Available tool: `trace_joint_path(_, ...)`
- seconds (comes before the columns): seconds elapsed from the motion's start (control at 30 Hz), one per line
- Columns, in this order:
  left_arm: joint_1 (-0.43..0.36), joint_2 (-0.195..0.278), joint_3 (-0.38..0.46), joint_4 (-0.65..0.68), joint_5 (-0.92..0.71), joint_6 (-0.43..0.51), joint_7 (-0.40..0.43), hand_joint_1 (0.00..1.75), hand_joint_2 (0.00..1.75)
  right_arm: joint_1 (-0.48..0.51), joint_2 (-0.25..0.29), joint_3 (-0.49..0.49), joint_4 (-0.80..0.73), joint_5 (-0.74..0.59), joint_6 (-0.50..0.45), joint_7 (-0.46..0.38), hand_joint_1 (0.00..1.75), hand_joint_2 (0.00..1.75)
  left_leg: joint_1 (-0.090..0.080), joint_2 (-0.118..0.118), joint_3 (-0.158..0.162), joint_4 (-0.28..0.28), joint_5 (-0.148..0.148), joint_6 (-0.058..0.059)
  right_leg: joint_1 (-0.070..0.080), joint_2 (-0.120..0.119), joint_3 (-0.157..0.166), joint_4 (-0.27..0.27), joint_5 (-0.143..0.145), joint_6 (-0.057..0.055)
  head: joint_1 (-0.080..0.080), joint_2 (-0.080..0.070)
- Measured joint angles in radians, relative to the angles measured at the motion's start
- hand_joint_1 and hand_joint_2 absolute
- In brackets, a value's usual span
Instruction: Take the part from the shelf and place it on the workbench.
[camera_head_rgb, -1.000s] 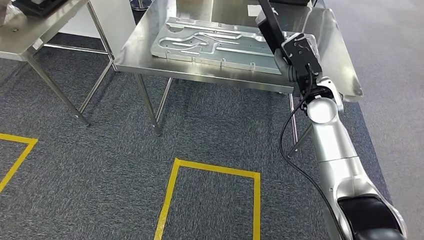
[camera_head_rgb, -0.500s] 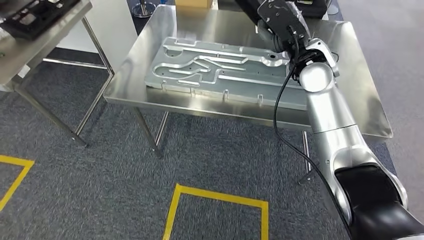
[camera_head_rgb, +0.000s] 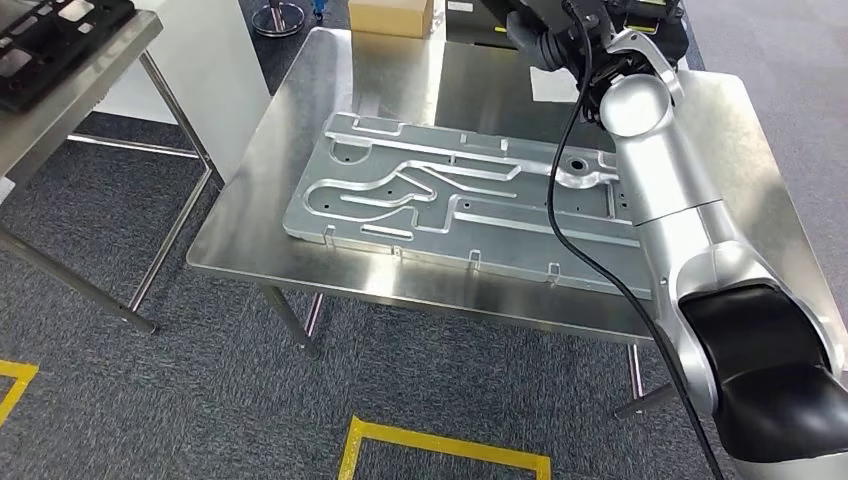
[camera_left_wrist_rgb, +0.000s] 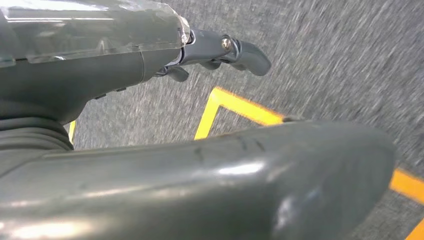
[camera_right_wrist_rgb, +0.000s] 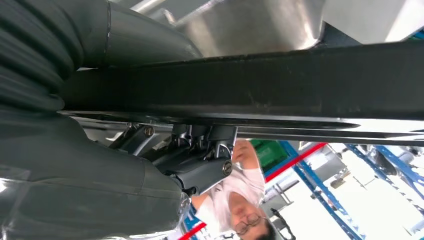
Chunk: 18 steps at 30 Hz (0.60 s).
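Black part (camera_right_wrist_rgb: 240, 82) clamped between fingers (camera_right_wrist_rgb: 200, 165)

Steel workbench (camera_head_rgb: 260, 200) on thin metal legs, standing on grey carpet floor (camera_head_rgb: 150, 400). Large machined aluminium plate (camera_head_rgb: 450, 205) lies flat on benchtop, long side roughly along near edge. Cardboard box (camera_head_rgb: 390, 15) sits at far edge of bench. White sheet (camera_head_rgb: 552, 85), possibly paper, lies flat near far right. Second table (camera_head_rgb: 60, 80) at left, well apart, carries dark tray (camera_head_rgb: 45, 45). Yellow tape lines (camera_head_rgb: 440, 445) on carpet in front of bench.
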<state>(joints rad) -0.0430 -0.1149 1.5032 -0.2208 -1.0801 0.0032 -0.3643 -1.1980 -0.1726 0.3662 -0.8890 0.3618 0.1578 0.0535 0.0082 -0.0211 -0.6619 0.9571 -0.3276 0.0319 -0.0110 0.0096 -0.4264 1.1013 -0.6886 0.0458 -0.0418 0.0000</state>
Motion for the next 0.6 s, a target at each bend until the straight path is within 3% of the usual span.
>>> trace_joint_path(0.03,0.002,0.002,0.000,0.000,-0.002,-0.007,-0.003,0.00,0.00,0.009,-0.008,0.011,0.017,-0.003,0.003,0.004,1.75,1.75,0.002,-0.001,0.027,-0.013,-0.010,-0.001,-0.003,-0.002,-0.045,0.067,-0.013,0.005,0.000,0.000)
trace_joint_path(0.07,0.004,0.003,0.000,0.000,-0.004,-0.015,-0.005,0.00,0.00,0.024,-0.016,0.022,0.034,-0.003,0.010,0.013,1.75,1.75,0.004,-0.004,0.053,-0.024,-0.021,-0.003,-0.006,-0.003,-0.086,0.113,-0.006,0.009,0.000,0.000)
trace_joint_path(0.1,0.007,0.004,-0.001,0.000,-0.007,-0.023,-0.007,0.00,0.00,0.040,-0.028,0.032,0.049,-0.002,0.021,0.025,1.75,1.75,0.007,-0.007,0.076,-0.032,-0.032,-0.005,-0.010,-0.004,-0.121,0.124,0.030,0.013,0.000,0.000)
trace_joint_path(0.13,0.008,0.006,-0.002,0.000,-0.011,-0.031,-0.008,0.00,0.00,0.052,-0.040,0.042,0.060,0.000,0.037,0.038,1.75,1.75,0.009,-0.011,0.093,-0.035,-0.042,-0.008,-0.015,-0.005,-0.144,0.095,0.091,0.019,0.000,0.000)
trace_joint_path(0.2,0.010,0.011,-0.004,0.000,-0.017,-0.044,-0.009,0.00,0.00,0.060,-0.064,0.059,0.078,0.001,0.068,0.054,1.75,1.75,0.011,-0.017,0.108,-0.026,-0.065,-0.014,-0.025,-0.013,-0.166,-0.023,0.233,0.038,0.000,0.000)
trace_joint_path(0.23,0.011,0.015,-0.005,0.000,-0.019,-0.049,-0.010,0.00,0.00,0.060,-0.074,0.068,0.087,0.001,0.080,0.056,1.75,1.75,0.009,-0.019,0.108,-0.015,-0.075,-0.018,-0.027,-0.016,-0.172,-0.067,0.283,0.046,0.000,0.000)
trace_joint_path(0.27,0.012,0.021,-0.005,0.000,-0.020,-0.052,-0.011,0.00,0.00,0.062,-0.082,0.077,0.097,0.000,0.088,0.057,1.75,1.75,0.008,-0.019,0.104,-0.003,-0.079,-0.023,-0.026,-0.018,-0.176,-0.090,0.309,0.047,0.000,0.000)
trace_joint_path(0.33,0.013,0.028,-0.006,-0.001,-0.021,-0.054,-0.012,0.00,0.00,0.067,-0.092,0.093,0.112,0.002,0.097,0.060,1.75,1.75,0.004,-0.020,0.093,0.015,-0.077,-0.031,-0.021,-0.015,-0.180,-0.091,0.315,0.035,-0.001,0.000)
trace_joint_path(0.43,0.011,0.030,-0.009,-0.001,-0.022,-0.054,-0.014,0.00,0.00,0.060,-0.095,0.101,0.117,0.003,0.095,0.061,1.75,1.75,0.002,-0.015,0.087,0.022,-0.077,-0.036,-0.019,-0.009,-0.176,-0.099,0.292,0.015,-0.001,0.000)
trace_joint_path(0.53,0.006,0.031,-0.010,-0.001,-0.024,-0.054,-0.015,0.00,0.00,0.064,-0.097,0.108,0.125,0.002,0.097,0.060,1.75,1.75,0.004,-0.005,0.106,0.021,-0.104,-0.040,-0.015,-0.002,-0.148,-0.121,0.248,-0.008,-0.001,0.000)
trace_joint_path(0.6,0.003,0.031,-0.012,-0.001,-0.030,-0.057,-0.016,0.00,0.00,0.078,-0.099,0.117,0.130,0.002,0.096,0.058,1.75,1.75,0.008,0.002,0.118,0.017,-0.123,-0.042,-0.010,0.003,-0.142,-0.118,0.237,-0.019,-0.001,0.000)
